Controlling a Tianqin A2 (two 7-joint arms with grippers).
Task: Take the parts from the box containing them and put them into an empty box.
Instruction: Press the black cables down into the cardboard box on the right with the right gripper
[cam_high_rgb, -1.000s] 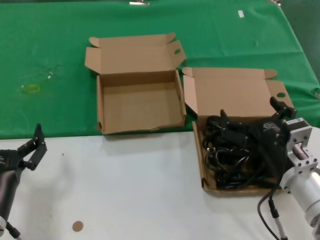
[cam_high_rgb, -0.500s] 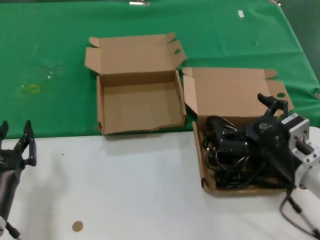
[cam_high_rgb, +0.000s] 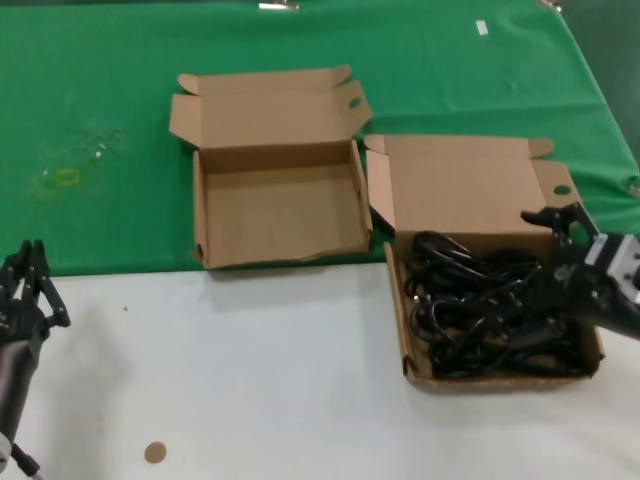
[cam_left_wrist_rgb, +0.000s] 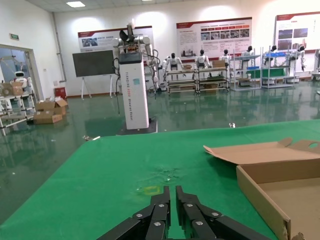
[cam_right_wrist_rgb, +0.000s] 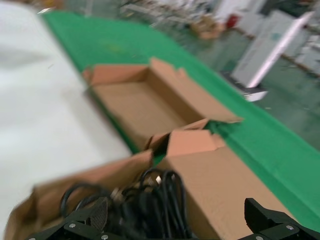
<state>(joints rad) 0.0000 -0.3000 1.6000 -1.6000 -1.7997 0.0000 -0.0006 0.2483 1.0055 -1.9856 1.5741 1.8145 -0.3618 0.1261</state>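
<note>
- Sitting in a messy tangle, the black power cords with moulded plugs (cam_high_rgb: 480, 315) fill the floor of the shallow brown cardboard mailer box with the straight low front wall (cam_high_rgb: 480, 382), on the right side of the head view. That box has its lid folded back, with a round hole near the lid's right corner.
- Right gripper (cam_high_rgb: 562, 268) is over the right end of that box, just above the pile. Its black fingers (cam_high_rgb: 548, 215) are spread wide, one tip up by the lid and the other down among the cables. Nothing is held between them as far as the pictures show. The right wrist view shows the same: two fingertips well apart, with cords (cam_right_wrist_rgb: 150, 200) lying between and below them.
- Second shallow brown cardboard box with the ragged front wall (cam_high_rgb: 280, 258) sits to the left and a bit farther back, on the green cloth (cam_high_rgb: 100, 100). Its near right corner is just beside the full box's lid flap. Lid open, oval hole in it, bare cardboard inside.
- The full box lies mostly on the white tabletop (cam_high_rgb: 250, 380), its lid reaching back over the cloth.
- Left gripper (cam_high_rgb: 28, 290) hangs at the far left edge of the table, well apart from both boxes. In the left wrist view its fingers (cam_left_wrist_rgb: 160, 210) are pressed almost together, a thin slit between, gripping nothing.
- Small round brown disc (cam_high_rgb: 155, 452) lies on the white top near the front.
</note>
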